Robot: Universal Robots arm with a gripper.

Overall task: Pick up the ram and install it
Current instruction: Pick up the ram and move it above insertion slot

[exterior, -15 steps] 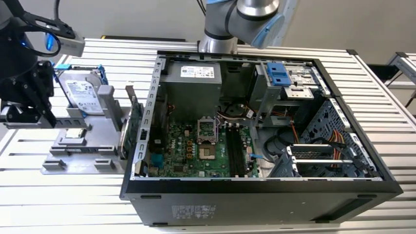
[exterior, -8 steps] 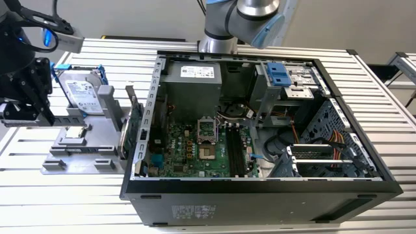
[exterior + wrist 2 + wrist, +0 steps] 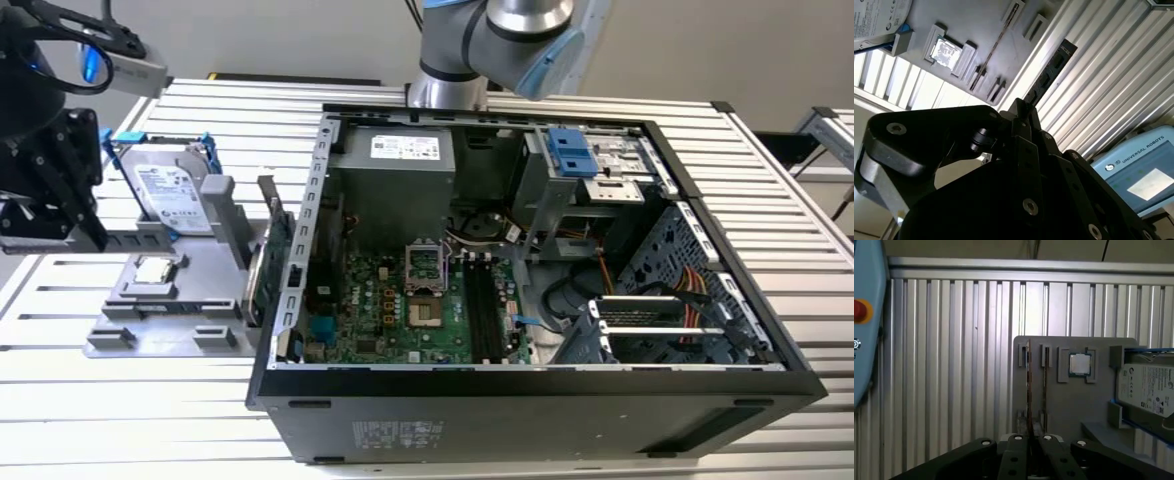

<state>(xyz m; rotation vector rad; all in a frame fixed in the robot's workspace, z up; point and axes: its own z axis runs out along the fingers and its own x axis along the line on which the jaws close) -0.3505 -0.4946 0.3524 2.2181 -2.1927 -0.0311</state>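
Observation:
In the second wrist view the ram [image 3: 1054, 67] is a long dark stick reaching out from my gripper [image 3: 1023, 107] over the ribbed table, and the fingers are shut on its near end. The first wrist view has the ram [image 3: 1029, 390] edge-on, rising from between the black fingers of the gripper [image 3: 1031, 437] in front of the grey fixture [image 3: 1074, 405]. From the exterior camera, the black gripper [image 3: 54, 215] hangs at that view's far left, beside the fixture [image 3: 160, 325] and apart from the open computer case [image 3: 534, 400]. Dark memory slots [image 3: 481, 310] run along the motherboard inside the case.
The fixture holds a hard drive [image 3: 171, 195], a small square processor [image 3: 156, 268] and an upright green card [image 3: 278, 260]. A second thin board [image 3: 1045, 390] stands in a fixture slot. A pale blue pendant [image 3: 1139, 170] lies on the ribbed table. The arm's base [image 3: 494, 40] stands behind the case.

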